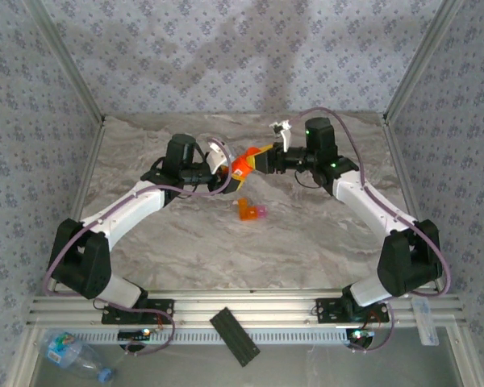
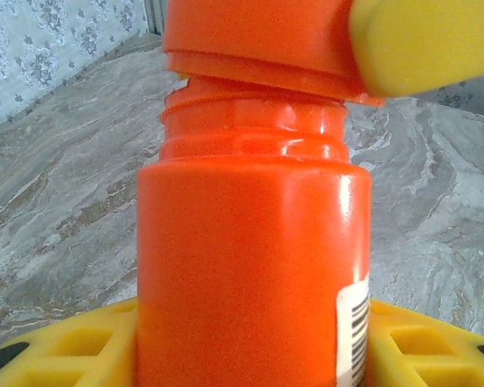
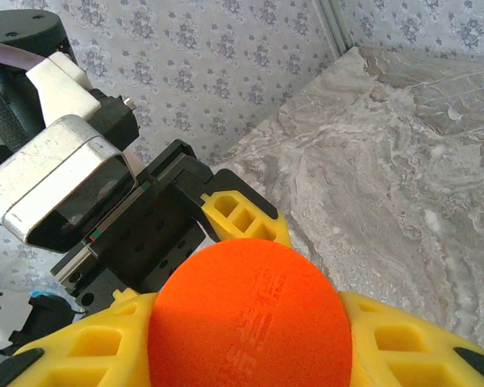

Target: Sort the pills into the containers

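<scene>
The orange pill bottle (image 1: 242, 165) hangs above the middle of the table, held between both arms. My left gripper (image 1: 227, 173) is shut on its body (image 2: 250, 242), with yellow fingers (image 2: 56, 347) on either side. My right gripper (image 1: 260, 161) is shut on the bottle's orange cap (image 3: 250, 322). That cap (image 2: 258, 40) sits slightly askew on the neck, and one right finger (image 2: 427, 40) presses its side. The tiny orange compartment with its pink piece (image 1: 250, 210) lies on the table below the bottle. The pills are out of view.
A black flat bar (image 1: 235, 336) lies on the rail at the near edge. A clear plastic bottle (image 1: 73, 352) lies at the lower left, outside the table. Patterned walls and metal posts (image 1: 64, 56) close in the marbled table (image 1: 226, 250).
</scene>
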Motion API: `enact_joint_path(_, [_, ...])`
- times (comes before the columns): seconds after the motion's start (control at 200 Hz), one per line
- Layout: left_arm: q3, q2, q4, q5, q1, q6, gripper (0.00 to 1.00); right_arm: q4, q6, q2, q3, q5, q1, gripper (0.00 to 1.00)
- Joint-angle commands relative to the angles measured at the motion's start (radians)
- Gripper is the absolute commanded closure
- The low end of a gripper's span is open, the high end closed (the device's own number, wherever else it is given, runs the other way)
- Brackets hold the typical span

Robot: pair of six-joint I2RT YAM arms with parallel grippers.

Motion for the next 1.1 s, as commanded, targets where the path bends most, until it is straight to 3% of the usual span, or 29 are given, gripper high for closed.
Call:
enact_joint_path(0.0, [0.002, -0.038, 0.039, 0.005, 0.009, -0.002, 1.0, 0.161, 0.161, 0.004, -0.048, -0.022, -0.024, 0.68])
enact_joint_path(0.195, [-0.004, -0.042, 0.038, -0.009, 0.011, -0.001, 1.0, 0.293, 0.312, -0.039, -0.073, 0.004, -0.069, 0.67])
enact_joint_path(0.28, [-0.009, -0.043, 0.048, -0.014, 0.011, -0.006, 1.0, 0.261, 0.316, -0.066, -0.07, 0.044, -0.089, 0.67])
enact_joint_path(0.425, [-0.026, -0.053, 0.087, -0.049, 0.011, -0.036, 1.0, 0.034, 0.236, -0.107, -0.063, 0.241, -0.123, 0.66])
enact_joint_path(0.56, [-0.061, -0.082, 0.134, -0.121, 0.009, -0.069, 1.0, -0.226, 0.123, -0.11, -0.066, 0.513, -0.131, 0.65])
enact_joint_path(0.725, [-0.115, -0.128, 0.193, -0.183, 0.01, -0.102, 1.0, -0.302, 0.098, -0.085, -0.158, 0.768, -0.13, 0.64])
enact_joint_path(1.094, [-0.185, -0.197, 0.204, -0.238, 0.006, -0.125, 1.0, -0.252, 0.188, 0.08, -0.284, 0.923, -0.117, 0.63])
